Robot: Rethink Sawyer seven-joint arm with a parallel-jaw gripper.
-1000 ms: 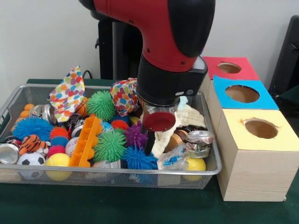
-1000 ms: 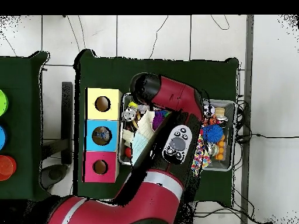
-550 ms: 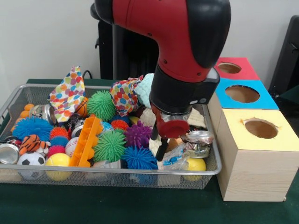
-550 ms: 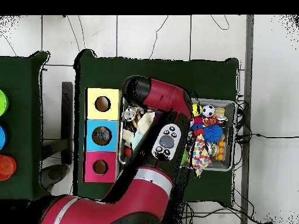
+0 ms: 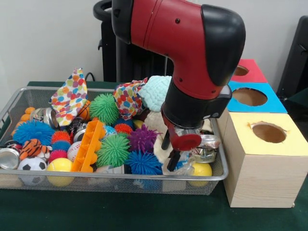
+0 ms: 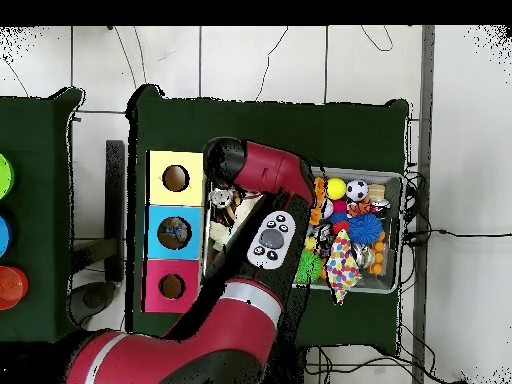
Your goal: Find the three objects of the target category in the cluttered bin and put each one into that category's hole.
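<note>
If no category is named, which lots count as the task's thing? (Clerk)

(Keeper) Cannot tell. Candidates, all placed from the yellow box (image 5: 269,159):
Item: green spiky ball (image 5: 113,150), well left of the box. Judged light, rubbery and springy; take it across the middle.
Item: cream cloth (image 5: 154,120), nearer the box, partly buried. Judged soft and limp, likely to drag its neighbours; pinch a raised fold.
Item: crushed can (image 5: 206,147), just beside the box's left wall. Judged light, stiff and slippery with sharp creases; grip it across the flattened sides.

And the claw? (Clerk)

(Keeper) Item: gripper (image 5: 171,150), low in the wire bin (image 5: 115,176), between cloth and can and near the box's left. It is spread wide and carries nothing.

Surface and room? (Clerk)

(Keeper) Bin and box stand on a green table cover (image 5: 115,211). The bin is packed tight, with little clearance. The box's hole is open on top, just right of the bin's right rim.
</note>
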